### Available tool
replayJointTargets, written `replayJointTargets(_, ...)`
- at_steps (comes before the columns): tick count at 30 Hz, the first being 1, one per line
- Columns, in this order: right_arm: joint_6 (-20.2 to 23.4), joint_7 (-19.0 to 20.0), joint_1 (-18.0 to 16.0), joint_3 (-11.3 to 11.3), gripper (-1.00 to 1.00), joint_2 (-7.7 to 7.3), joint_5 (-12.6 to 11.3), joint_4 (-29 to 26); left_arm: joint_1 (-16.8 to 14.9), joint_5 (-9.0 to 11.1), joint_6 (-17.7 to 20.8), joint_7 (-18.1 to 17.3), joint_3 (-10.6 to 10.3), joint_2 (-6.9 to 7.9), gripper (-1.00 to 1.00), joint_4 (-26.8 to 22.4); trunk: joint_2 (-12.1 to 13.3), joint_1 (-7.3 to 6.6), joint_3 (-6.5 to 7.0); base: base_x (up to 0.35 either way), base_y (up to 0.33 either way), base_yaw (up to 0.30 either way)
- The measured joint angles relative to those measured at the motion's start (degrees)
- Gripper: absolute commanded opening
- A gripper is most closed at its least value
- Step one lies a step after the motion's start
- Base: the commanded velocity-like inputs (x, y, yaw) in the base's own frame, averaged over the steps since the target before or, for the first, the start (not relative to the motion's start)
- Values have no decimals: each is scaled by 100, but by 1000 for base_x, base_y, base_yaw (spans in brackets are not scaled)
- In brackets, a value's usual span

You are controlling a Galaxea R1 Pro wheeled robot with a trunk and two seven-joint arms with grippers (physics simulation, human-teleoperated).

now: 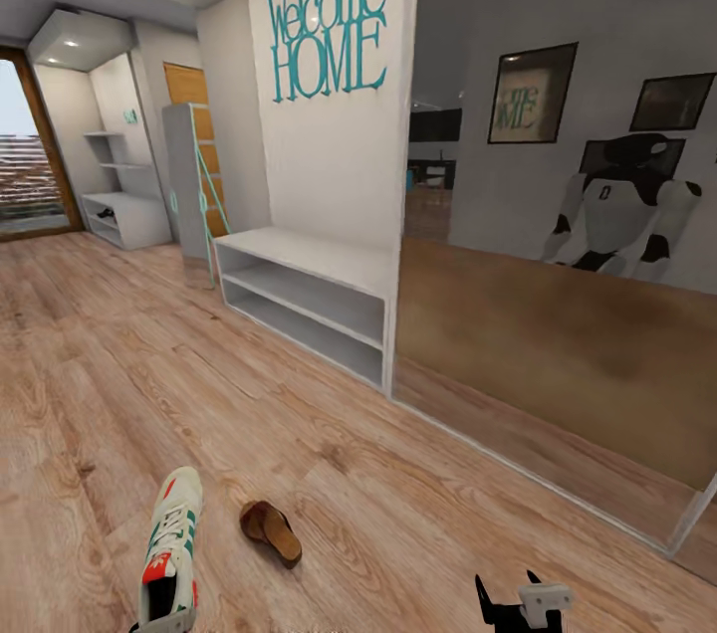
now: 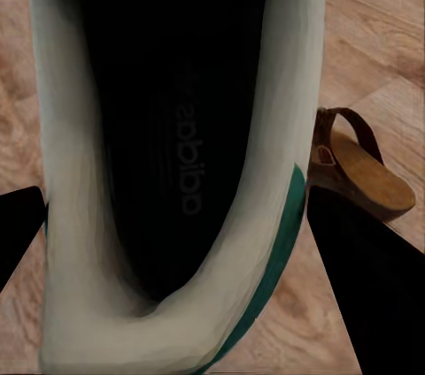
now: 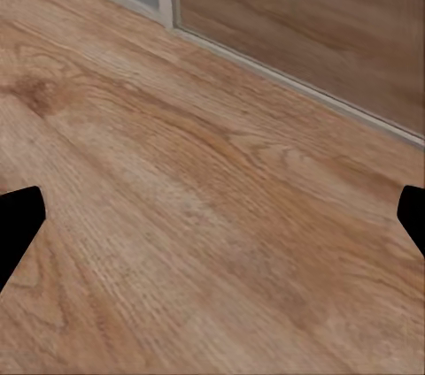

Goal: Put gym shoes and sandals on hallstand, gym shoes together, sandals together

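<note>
One off-white gym shoe with green stripes is held up off the corridor floor at the bottom left. In the left wrist view its dark opening sits between my left gripper fingers, which press on both its sides. A brown sandal lies just right of the shoe, also seen as the sandal beside one finger. My right gripper hangs open low at the bottom right, over bare planks. The hallstand, pale grey with staggered wall shelves, stands far off at the back left.
A low white bench cabinet stands under the "Welcome HOME" wall. A large mirror to its right reflects the robot. A tall shelf unit stands beyond the bench, and a glass door is at the far left.
</note>
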Motion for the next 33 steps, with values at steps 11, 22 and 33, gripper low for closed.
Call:
replayJointTargets(11,0,0,0,0,100,0,0,1,-1,0,0,0,0,0,-100,0,0,0,-43,0,0,272)
replayJointTargets(22,0,0,0,0,100,0,0,0,-2,0,0,0,0,0,-100,-2,0,0,-86,0,0,272)
replayJointTargets(33,0,0,0,0,100,0,0,0,0,0,0,0,0,0,-100,0,0,0,-130,0,0,272)
